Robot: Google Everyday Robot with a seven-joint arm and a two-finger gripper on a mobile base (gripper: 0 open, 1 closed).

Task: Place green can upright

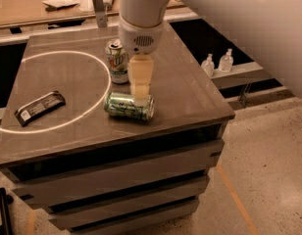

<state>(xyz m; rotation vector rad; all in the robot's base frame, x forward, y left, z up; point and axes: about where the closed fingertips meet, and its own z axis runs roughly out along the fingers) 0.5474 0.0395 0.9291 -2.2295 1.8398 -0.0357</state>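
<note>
Single camera view, looking down on a dark worktop (190, 97) with a white ring (99, 62) marked on its left half; all positions below are given relative to this ring.

The green can (127, 106) lies on its side just outside the ring's right-hand arc. Its long axis runs roughly left to right, and its left end sits at the painted line (contact with the line itself cannot be resolved). Its mottled green body faces the camera, and its silver rim shows at the right end.

The gripper (140, 98) hangs directly above the green can, just right of the ring, pointing straight down. Its pale tip is still well above the can's upper side near the right end. Whether it is parted or closed cannot be read from this angle, since it appears as one cream-coloured slab. The white arm (141, 28) carries it from above, over the ring's upper right.

A second can (116, 61), with white showing on its lower body, stands upright at the ring's upper right edge, behind the green can and apart from it. A dark wrapped bar (39, 106) lies flat and slanted inside the ring at its lower left.

Two clear pump bottles (217, 62) stand on a ledge (239, 72) well to the right of the ring, off the worktop. An orange line (234, 199) crosses the speckled floor (273, 170) below and to the right.
</note>
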